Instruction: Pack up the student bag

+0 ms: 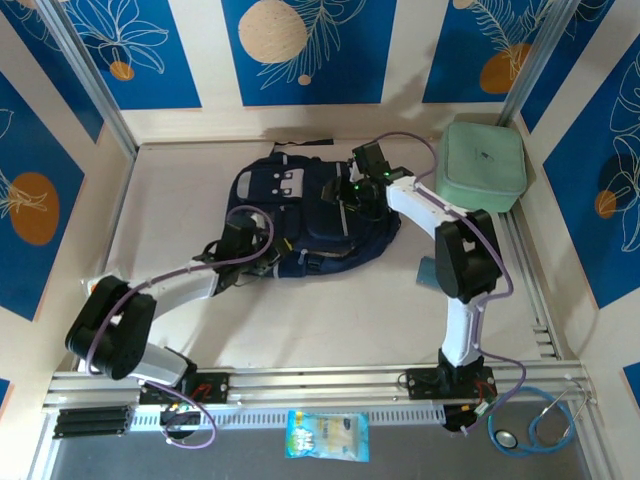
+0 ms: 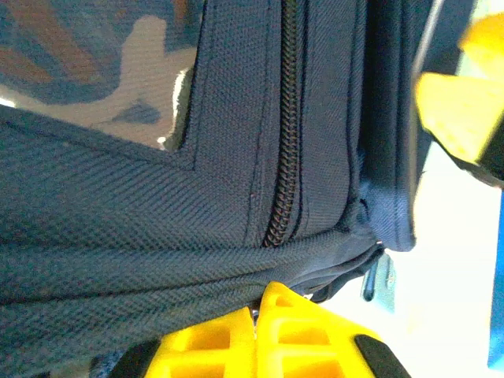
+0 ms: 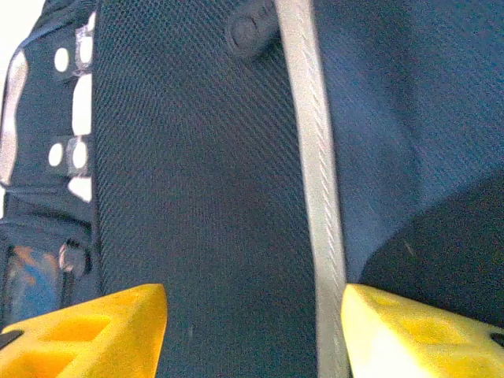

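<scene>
2-finger left gripper point(image 2: 254, 313): pressed together at the edge of the bag point(image 2: 118, 236), beside a zipper point(image 2: 285, 142).
Right gripper point(image 3: 252, 339): fingers spread above navy fabric, grey stripe point(image 3: 315, 197) between them.
Bag: flat on the table point(image 1: 330, 320), middle-far; green case point(image 1: 485, 165) to its right.

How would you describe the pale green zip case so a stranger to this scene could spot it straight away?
Seen from above, follow the table to its far right corner. The pale green zip case lies flat in that corner. Unlike the big navy student bag at the table's middle, it is light-coloured, square and round-cornered.
</scene>
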Available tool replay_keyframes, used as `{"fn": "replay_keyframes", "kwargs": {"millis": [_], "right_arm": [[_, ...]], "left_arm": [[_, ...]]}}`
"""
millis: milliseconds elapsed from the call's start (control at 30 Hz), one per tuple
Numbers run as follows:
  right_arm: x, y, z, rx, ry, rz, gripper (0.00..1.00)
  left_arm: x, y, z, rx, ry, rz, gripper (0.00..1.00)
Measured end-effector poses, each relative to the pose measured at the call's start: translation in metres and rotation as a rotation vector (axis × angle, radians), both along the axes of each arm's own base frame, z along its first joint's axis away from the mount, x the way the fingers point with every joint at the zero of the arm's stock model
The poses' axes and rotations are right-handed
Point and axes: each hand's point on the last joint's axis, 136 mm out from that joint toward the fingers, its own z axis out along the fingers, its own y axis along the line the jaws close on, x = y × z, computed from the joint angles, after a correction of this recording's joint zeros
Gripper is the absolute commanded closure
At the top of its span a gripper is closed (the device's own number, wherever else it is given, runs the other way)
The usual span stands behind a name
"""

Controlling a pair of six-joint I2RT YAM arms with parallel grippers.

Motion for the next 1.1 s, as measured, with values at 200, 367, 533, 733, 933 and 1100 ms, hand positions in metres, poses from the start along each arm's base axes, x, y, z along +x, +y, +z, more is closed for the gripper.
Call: {"fn": "replay_keyframes", "kwargs": {"millis": [200, 367, 533, 733, 933, 1100], "right_arm": [[-0.064, -0.025, 0.054, -0.032, -0.069, -0.019, 0.38], [-0.116, -0.011, 0.054, -0.066, -0.076, 0.03, 0.42], [-0.156, 0.025, 0.019, -0.14, -0.023, 0.115, 0.56], [-0.164, 0.059, -0.031, -0.247, -0.004, 0.146, 0.65], [-0.141, 0.061, -0.053, -0.323, -0.047, 0.094, 0.63], [-0.128, 0.069, -0.052, -0.32, -0.111, 0.107, 0.55]], "left_arm": [[0.002, -0.013, -0.006, -0.019, 0.005, 0.002, 1.0], [0.003, -0.016, -0.004, -0.029, -0.004, 0.009, 1.0], [0.004, -0.016, -0.003, -0.028, -0.007, 0.011, 1.0], [0.004, -0.016, -0.002, -0.03, -0.01, 0.011, 1.0], [0.005, -0.016, 0.0, -0.031, -0.013, 0.01, 1.0], [0.005, -0.016, 0.002, -0.034, -0.018, 0.012, 1.0]]}}
